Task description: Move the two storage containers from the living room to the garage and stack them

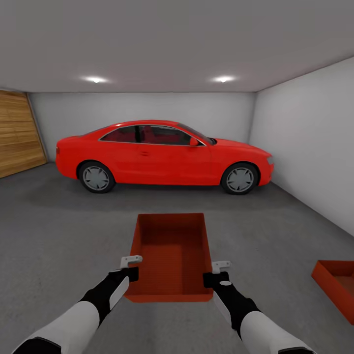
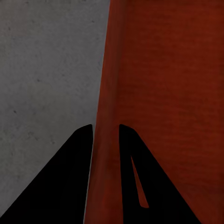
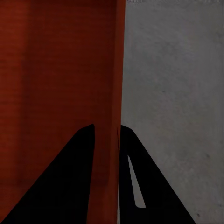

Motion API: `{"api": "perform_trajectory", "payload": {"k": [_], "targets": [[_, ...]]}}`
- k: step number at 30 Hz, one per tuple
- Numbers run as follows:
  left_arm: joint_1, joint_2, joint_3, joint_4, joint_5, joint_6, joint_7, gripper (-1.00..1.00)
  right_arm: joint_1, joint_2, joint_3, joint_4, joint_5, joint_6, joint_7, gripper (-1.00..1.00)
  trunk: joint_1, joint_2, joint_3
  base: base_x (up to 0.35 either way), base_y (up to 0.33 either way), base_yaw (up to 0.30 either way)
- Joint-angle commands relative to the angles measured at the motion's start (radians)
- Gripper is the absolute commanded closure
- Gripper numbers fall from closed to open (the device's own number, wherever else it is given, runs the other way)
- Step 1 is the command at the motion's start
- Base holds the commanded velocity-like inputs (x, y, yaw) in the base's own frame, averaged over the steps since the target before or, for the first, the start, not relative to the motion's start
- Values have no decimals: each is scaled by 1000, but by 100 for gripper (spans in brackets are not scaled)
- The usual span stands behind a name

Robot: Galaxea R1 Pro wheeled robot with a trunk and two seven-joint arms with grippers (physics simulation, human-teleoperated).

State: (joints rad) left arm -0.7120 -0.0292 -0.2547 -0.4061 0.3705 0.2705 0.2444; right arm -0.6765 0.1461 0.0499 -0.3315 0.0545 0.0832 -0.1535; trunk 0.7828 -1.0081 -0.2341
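I am in the garage, holding one orange-red storage container level between both arms, its open top facing up over the dark grey concrete floor. My left gripper is shut on its left wall near the close corner. In the left wrist view the left gripper pinches that wall. My right gripper is shut on the right wall, and the right wrist view has the right gripper clamping the red wall. The second storage container rests on the floor at the lower right, cut off by the frame edge.
A red car is parked side-on across the back of the room. A wooden plank door is at the far left and a white wall runs along the right. Bare concrete lies between me and the car.
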Motion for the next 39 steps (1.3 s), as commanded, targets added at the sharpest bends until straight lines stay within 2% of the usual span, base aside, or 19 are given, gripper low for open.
{"api": "perform_trajectory", "payload": {"k": [1,10,30,39], "targets": [[-1,2,74,-3,-21,8,32,100,0,0,8,-3,-4,8,13,100,1,-1,-1,321,0,0],[-1,2,74,-3,-21,8,32,100,0,1,9,-3,-4,9,12,100,1,-1,-1,321,0,-39],[-1,2,74,-4,-21,8,32,100,0,1,8,-3,-4,9,12,100,1,-1,-1,320,0,-235],[-1,0,74,-6,-21,8,32,100,0,0,8,-3,-4,9,12,100,1,-1,-1,48,0,-246]]}}
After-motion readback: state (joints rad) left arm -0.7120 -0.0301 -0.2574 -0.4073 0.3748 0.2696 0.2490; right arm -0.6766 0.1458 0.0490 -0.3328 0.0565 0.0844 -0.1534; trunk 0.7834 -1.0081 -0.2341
